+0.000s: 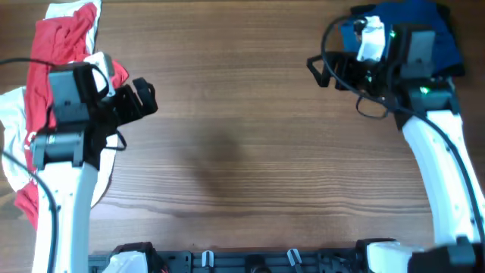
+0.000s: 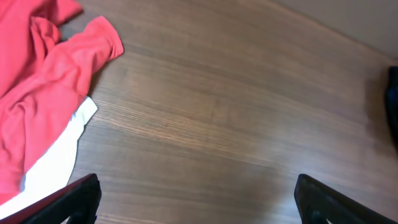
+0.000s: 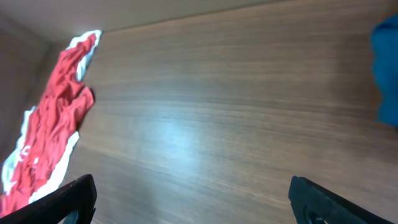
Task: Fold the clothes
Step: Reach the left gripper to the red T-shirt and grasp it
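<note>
Red T-shirt (image 1: 57, 38) lengthwise, near-to-far

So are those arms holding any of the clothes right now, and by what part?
Nothing is held. The left fingers and right fingers stand open above bare table; the red T-shirt and blue garment lie loose, ungripped.
</note>
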`<act>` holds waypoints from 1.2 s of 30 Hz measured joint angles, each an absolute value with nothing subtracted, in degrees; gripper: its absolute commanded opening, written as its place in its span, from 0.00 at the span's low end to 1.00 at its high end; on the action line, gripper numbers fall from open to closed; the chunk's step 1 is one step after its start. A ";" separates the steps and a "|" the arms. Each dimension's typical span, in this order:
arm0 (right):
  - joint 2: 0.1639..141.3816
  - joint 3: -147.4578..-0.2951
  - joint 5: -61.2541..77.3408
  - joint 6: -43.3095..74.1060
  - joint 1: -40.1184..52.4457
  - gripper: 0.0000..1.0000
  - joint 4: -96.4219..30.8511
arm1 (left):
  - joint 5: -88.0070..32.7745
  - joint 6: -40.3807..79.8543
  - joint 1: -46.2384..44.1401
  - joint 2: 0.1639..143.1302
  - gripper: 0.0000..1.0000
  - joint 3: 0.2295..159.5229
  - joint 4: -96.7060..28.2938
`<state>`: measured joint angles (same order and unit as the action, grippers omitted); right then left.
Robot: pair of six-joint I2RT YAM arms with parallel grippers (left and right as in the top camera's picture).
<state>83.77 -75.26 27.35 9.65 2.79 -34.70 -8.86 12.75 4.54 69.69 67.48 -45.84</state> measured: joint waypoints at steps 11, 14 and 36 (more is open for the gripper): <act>87.20 -75.29 34.85 12.27 2.79 0.99 -29.63 | -4.12 14.24 5.54 81.47 0.96 67.92 -29.02; 87.55 -75.37 33.74 11.73 2.79 1.00 -32.16 | -1.30 16.45 8.91 90.24 0.95 67.90 -24.34; 97.21 -75.37 30.33 11.44 5.87 0.99 -33.80 | 4.14 7.42 15.38 114.59 0.77 67.90 0.84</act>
<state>97.21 -75.37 30.33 11.44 5.87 -33.80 4.14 7.42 15.38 114.59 67.90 0.84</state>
